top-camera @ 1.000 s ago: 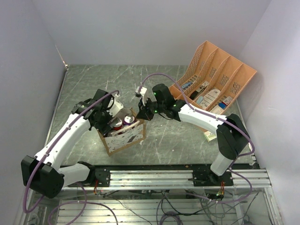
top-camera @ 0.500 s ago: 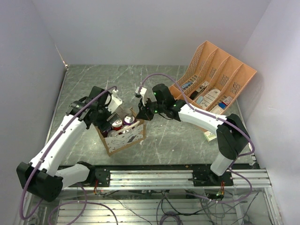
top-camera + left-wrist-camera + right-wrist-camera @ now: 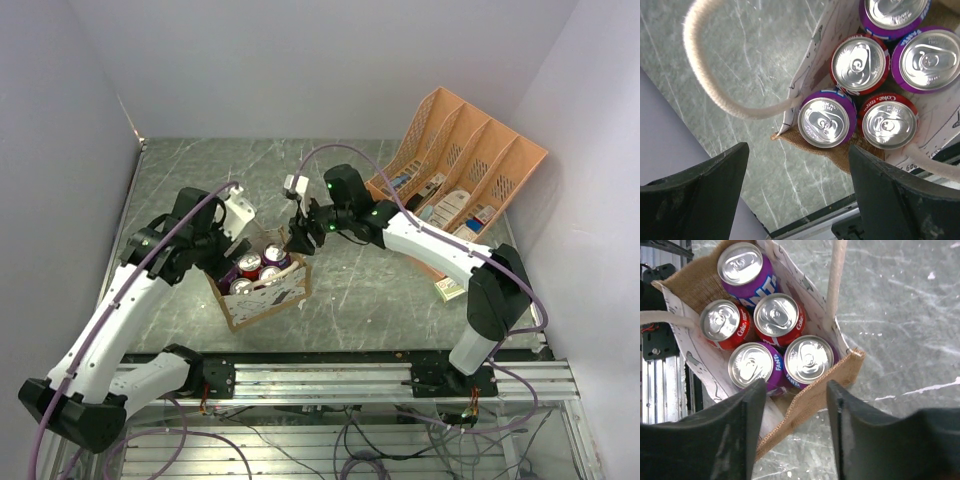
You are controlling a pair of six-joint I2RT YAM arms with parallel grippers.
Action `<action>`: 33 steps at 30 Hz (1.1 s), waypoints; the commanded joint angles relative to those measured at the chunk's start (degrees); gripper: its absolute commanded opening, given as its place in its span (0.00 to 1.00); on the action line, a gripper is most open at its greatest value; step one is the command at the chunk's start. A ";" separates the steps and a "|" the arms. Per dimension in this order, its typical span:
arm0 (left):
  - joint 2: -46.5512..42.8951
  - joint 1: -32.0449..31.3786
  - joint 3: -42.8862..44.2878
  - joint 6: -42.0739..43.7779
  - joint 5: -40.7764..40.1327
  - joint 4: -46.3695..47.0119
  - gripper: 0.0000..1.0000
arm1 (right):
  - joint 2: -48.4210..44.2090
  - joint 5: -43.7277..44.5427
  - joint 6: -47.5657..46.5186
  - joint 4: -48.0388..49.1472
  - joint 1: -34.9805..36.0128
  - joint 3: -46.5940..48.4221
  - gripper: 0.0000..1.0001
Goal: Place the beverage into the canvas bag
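Observation:
The canvas bag [image 3: 268, 298] stands upright left of the table's middle, brown with a white patterned side. Several beverage cans [image 3: 773, 314] stand in it, purple Fanta and red Coke, tops up; the left wrist view shows the same cans [image 3: 858, 62]. My left gripper [image 3: 236, 214] hangs open above the bag's left side, nothing between its fingers [image 3: 700, 195]. My right gripper [image 3: 298, 237] is open over the bag's right brown edge [image 3: 826, 385] and holds nothing. One cream rope handle [image 3: 710, 85] loops out to the side; the other handle [image 3: 835, 285] stands up.
An orange plastic file organizer [image 3: 470, 150] with papers and small items leans at the back right. A small box [image 3: 447, 290] lies by the right arm. The aluminium rail [image 3: 400, 375] runs along the near edge, and walls close in left, right and back.
My right gripper has gone from shut to open and shifted slightly up and left over the bag. My left arm has lifted up and back from the bag's mouth.

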 commanded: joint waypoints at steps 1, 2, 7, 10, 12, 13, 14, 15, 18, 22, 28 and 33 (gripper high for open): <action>-3.06 0.50 -0.24 -2.29 0.05 4.50 0.91 | 0.00 -1.69 -2.86 -4.36 -0.10 4.94 0.54; -3.60 0.50 -0.48 -2.39 -0.47 4.67 0.92 | -0.11 -1.73 -3.32 -5.13 -0.12 5.52 0.58; -4.61 0.57 -2.15 -2.49 -6.27 5.56 0.95 | -2.88 0.29 -6.54 -7.22 -0.12 6.14 0.71; -5.49 0.78 -2.56 -3.20 -7.31 6.13 0.96 | -5.65 2.02 -8.22 -7.36 -0.21 4.33 0.77; -6.30 1.66 -2.41 -3.73 -6.51 6.76 0.97 | -7.98 3.80 -9.50 -7.01 -0.43 2.12 0.80; -6.64 2.35 -2.20 -4.02 -5.99 7.13 0.97 | -9.22 5.33 -9.84 -6.42 -0.61 0.87 0.82; -6.80 2.92 -2.02 -4.28 -5.57 7.39 0.98 | -10.67 7.39 -9.71 -5.43 -0.86 -0.39 0.84; -6.85 3.30 -1.91 -4.53 -5.23 7.51 0.98 | -12.13 9.35 -9.57 -4.48 -1.27 -1.49 0.86; -6.72 3.66 -2.49 -4.31 -5.23 7.46 0.99 | -15.37 12.45 -8.57 -3.13 -4.52 -3.37 0.90; -5.87 3.67 -5.07 -3.56 -7.41 8.64 1.00 | -19.48 11.41 -6.27 -2.08 -10.12 -5.28 0.93; -3.11 3.67 -7.48 -1.16 -8.18 9.93 1.00 | -23.89 10.42 -6.24 -2.04 -13.73 -9.55 0.94; -1.07 3.67 -9.77 -0.09 -6.79 11.76 0.99 | -26.30 10.04 -6.47 -1.68 -15.01 -11.59 0.95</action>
